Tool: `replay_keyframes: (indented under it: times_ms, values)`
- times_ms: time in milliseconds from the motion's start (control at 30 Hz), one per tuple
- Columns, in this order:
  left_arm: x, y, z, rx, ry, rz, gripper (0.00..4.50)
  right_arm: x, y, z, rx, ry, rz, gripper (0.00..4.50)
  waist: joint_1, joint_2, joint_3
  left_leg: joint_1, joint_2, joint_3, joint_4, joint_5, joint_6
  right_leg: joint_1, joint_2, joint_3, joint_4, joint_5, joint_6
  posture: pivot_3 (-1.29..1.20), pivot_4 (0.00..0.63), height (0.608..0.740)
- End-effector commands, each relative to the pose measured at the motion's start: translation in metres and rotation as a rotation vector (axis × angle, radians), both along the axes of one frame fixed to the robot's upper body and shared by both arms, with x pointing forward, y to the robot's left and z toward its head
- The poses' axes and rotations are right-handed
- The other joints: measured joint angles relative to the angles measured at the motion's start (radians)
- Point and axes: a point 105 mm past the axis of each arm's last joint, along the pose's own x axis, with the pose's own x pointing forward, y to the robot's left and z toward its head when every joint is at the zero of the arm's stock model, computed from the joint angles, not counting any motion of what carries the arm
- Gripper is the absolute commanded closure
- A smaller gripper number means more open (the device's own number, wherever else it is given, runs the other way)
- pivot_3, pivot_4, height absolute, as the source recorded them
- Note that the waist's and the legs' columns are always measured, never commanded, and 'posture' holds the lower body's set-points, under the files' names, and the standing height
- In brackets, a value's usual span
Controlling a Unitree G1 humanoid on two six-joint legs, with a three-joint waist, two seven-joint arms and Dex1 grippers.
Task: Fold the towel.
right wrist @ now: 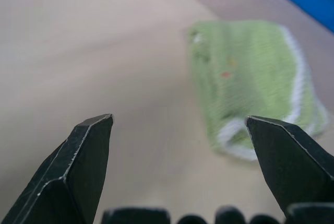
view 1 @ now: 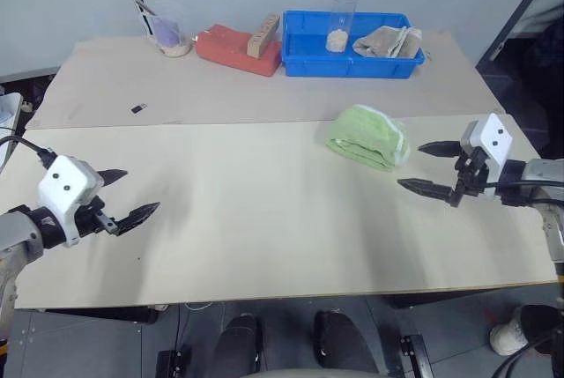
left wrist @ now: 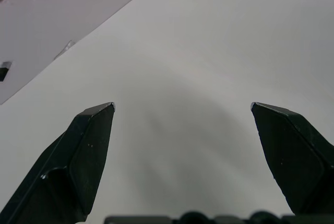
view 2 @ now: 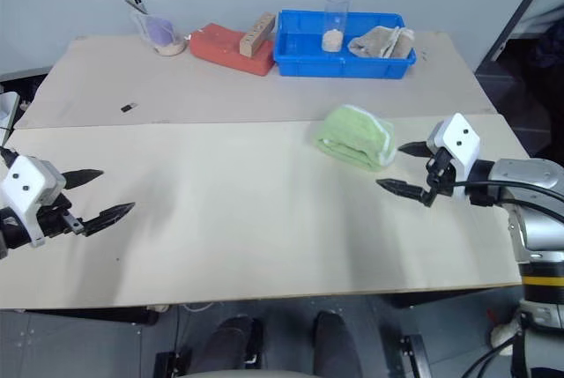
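Presently the towel (view 1: 368,137) lies folded into a compact bundle on the counter (view 1: 247,219), just in front of the blue bin (view 1: 351,54). Right gripper (view 1: 426,166) sits near it, fingers spread and empty. Left gripper (view 1: 129,195), well apart, likewise stands open, holding nothing.

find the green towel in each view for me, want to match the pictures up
Left eye view: the towel lies folded right of centre on the table, near the right gripper.
Right eye view: towel just right of centre.
Left wrist view: bare table between the left gripper's open fingers, no towel.
Right wrist view: towel beyond the fingers.
Shared landmark: the blue bin behind the towel.
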Motion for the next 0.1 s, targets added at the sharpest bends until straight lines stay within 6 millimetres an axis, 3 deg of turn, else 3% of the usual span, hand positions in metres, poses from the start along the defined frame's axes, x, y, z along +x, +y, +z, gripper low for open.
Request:
replay_keyframes:
  times_ms: [33,100]
  values:
    - [-0.0023,0.0009,0.0142,0.002,-0.032,-0.003,0.00,-0.0016,0.0017,0.0121,0.014,-0.042,0.016,0.02,0.000,0.000,0.000,0.000,0.001,0.000,0.000,0.000,0.000,0.000,0.000,0.000,0.000,0.000,-0.001,0.00,0.150,0.740]
    - [-0.0021,-0.0003,0.0153,-0.015,-0.033,-0.015,0.00,0.0005,0.0014,0.0096,0.012,-0.041,0.013,0.02,0.000,0.000,0.000,0.000,0.001,0.001,0.000,0.000,0.000,0.000,0.001,0.000,0.000,0.000,-0.001,0.00,0.150,0.740]
